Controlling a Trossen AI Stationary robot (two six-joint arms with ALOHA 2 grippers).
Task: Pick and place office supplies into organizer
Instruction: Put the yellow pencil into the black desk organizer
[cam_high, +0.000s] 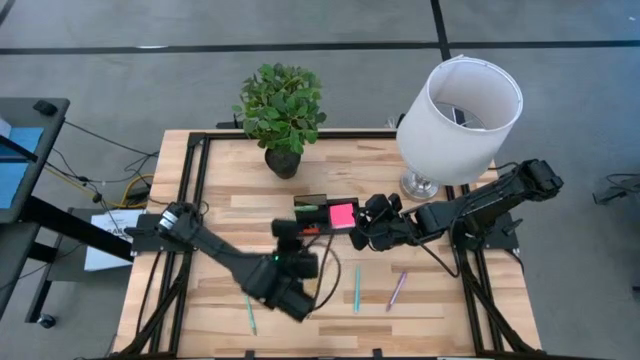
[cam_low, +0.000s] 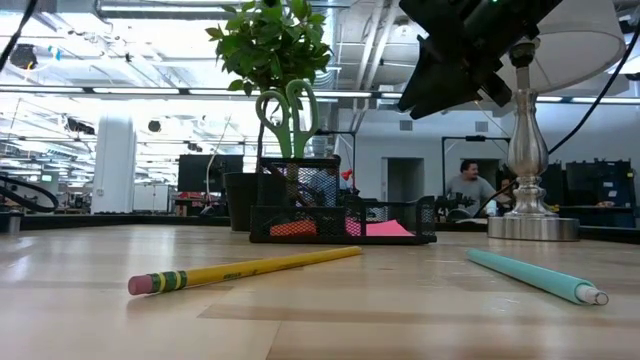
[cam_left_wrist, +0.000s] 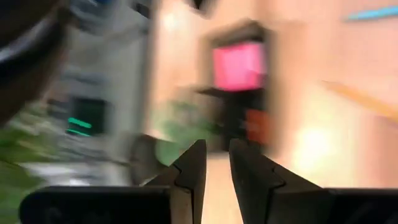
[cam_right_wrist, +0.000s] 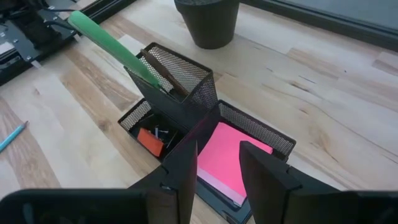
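A teal pen (cam_high: 250, 316) is seen lying near the table's front edge at the left. The left gripper (cam_left_wrist: 216, 163) is held over the table just in front of the organizer (cam_high: 325, 214), its fingers narrowly parted with nothing between them. The green-handled scissors (cam_low: 287, 118) stand upright in the organizer's tall compartment, and the pink sticky-note pad (cam_right_wrist: 229, 160) lies in the flat one. The right gripper (cam_right_wrist: 217, 163) is poised well above that pad, partly open and empty. Farther right, two more pens (cam_high: 357, 288) lie on the wood.
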